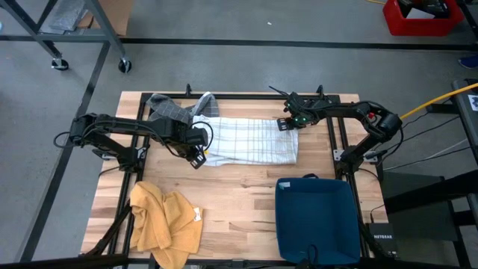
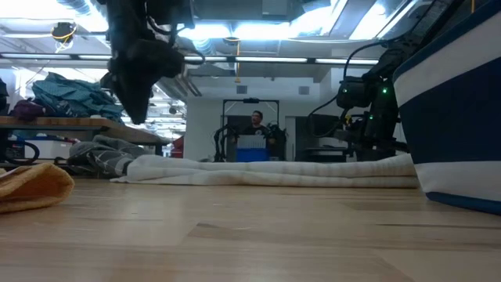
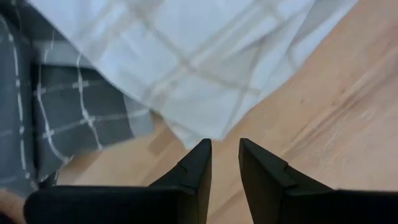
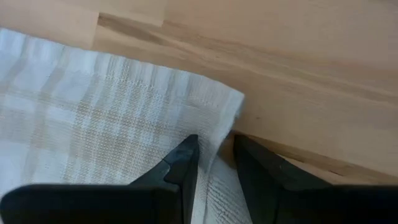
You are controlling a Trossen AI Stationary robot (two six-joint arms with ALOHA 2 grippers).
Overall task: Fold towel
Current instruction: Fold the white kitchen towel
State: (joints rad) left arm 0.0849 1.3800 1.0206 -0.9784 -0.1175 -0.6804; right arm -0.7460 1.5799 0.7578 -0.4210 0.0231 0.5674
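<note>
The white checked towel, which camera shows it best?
The high view: the whole white checked towel lies spread mid-table. The low view shows only its edge-on roll; the wrist views show single corners.

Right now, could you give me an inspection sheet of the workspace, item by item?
Surface: wooden table, bare at the middle.
Job's things: white checked towel lying flat.
Clutter: grey checked cloth by the towel; yellow cloth; blue bin.
Grippers: left gripper over the towel's corner, fingers apart, nothing held; right gripper at the towel's edge, fingers apart, nothing held.
Cables: yellow cable beside the table.
Surroundings: red crate; a person beyond the table.
</note>
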